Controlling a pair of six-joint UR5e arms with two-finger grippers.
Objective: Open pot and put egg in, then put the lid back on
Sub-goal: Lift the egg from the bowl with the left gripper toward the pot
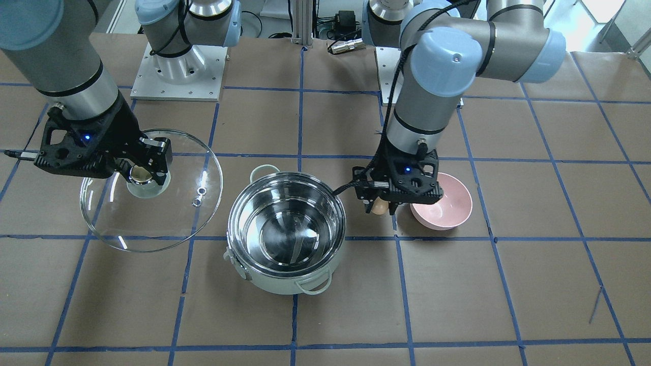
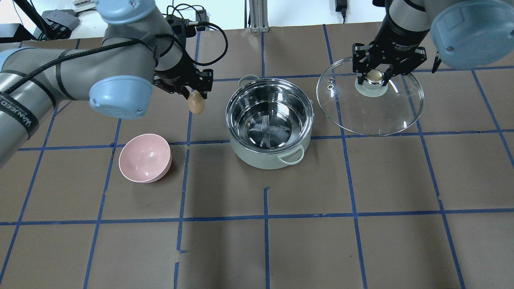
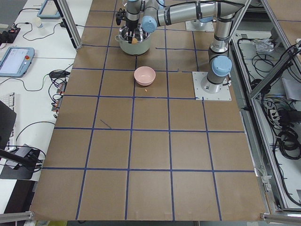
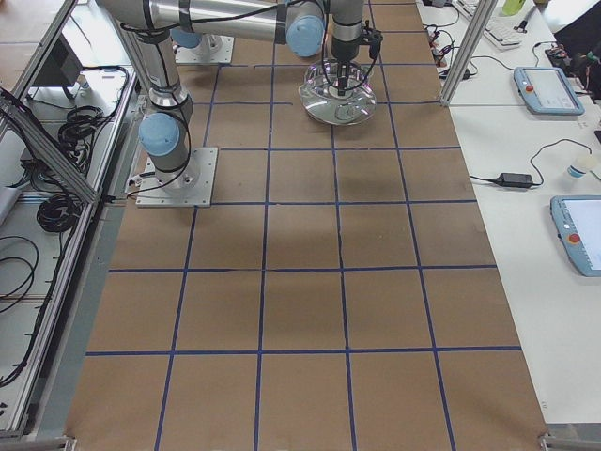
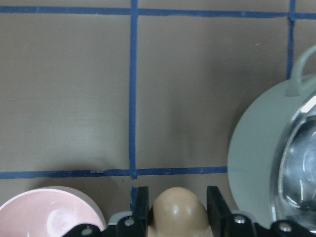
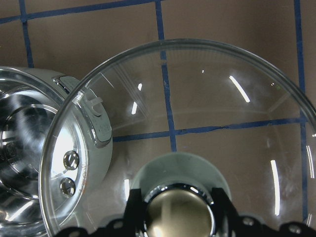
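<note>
Left tool (image 2: pixel 196 95): fingers closed most of the way, pinching the egg (image 2: pixel 196 104) by its sides. The egg hangs above the worktop (image 2: pixel 305 224), outside the pot. Pink bowl (image 2: pixel 144 157) sits to this tool's left. The mint-green pot (image 2: pixel 257 158) stands near its right, open, steel interior showing.

Right tool (image 2: pixel 375 76): fingers clamped on the knob (image 2: pixel 374 74) of the glass lid (image 2: pixel 373 114). The lid hangs tilted from the tool, off the pot, which is just to this tool's left. The lid's rim is clear of the worktop.
</note>
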